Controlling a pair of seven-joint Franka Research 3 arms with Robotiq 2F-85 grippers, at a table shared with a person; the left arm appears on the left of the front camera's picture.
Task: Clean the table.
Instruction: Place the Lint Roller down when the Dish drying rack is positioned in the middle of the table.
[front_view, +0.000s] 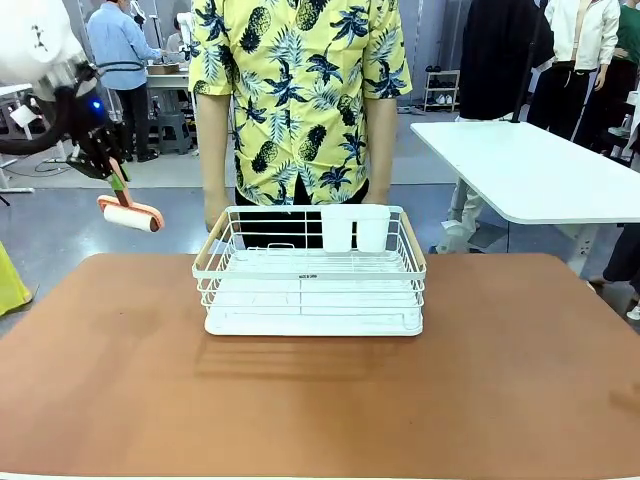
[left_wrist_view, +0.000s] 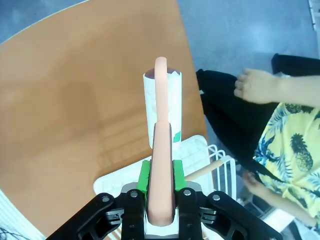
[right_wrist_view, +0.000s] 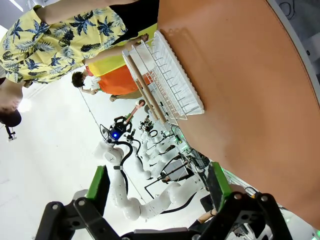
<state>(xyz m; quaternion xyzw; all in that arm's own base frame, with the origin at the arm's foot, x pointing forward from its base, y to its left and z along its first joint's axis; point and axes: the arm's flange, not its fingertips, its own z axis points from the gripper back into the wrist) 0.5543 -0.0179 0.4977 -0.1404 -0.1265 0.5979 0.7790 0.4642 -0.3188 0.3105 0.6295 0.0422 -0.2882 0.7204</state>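
Note:
The reddish-brown table (front_view: 320, 400) spreads across the front view. Above its far left corner my left gripper (front_view: 112, 176) is shut on the orange handle of a lint roller (front_view: 130, 214), whose white roll hangs in the air, clear of the tabletop. In the left wrist view the green pads clamp the handle (left_wrist_view: 161, 165) and the roll (left_wrist_view: 162, 107) points out over the table (left_wrist_view: 75, 100). My right gripper (right_wrist_view: 157, 182) is open with nothing between its fingers, high above the table (right_wrist_view: 250, 90).
A white wire dish rack (front_view: 310, 270) with a white cup holder stands at the far middle of the table. A person in a yellow pineapple shirt (front_view: 300, 90) stands right behind it, hands low. A white table (front_view: 530, 170) is behind on the right.

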